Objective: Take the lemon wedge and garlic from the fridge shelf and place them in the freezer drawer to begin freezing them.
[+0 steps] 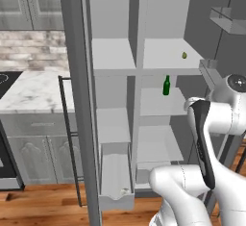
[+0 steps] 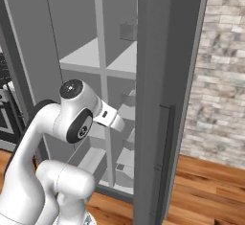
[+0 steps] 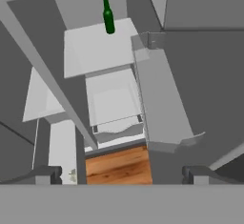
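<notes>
In the left base view, the freezer drawer (image 1: 116,182) stood pulled out at the lower left of the fridge with the small off-white garlic (image 1: 125,190) lying near its curved front lip. To the right, the lemon wedge (image 1: 184,55) sat on the upper shelf (image 1: 168,56), above the dark green bottle (image 1: 166,85). In the hand view, the gripper (image 3: 121,173) stood wide open and empty, with the bottle upright on a flat grey shelf and a wood floor (image 3: 118,165) below.
</notes>
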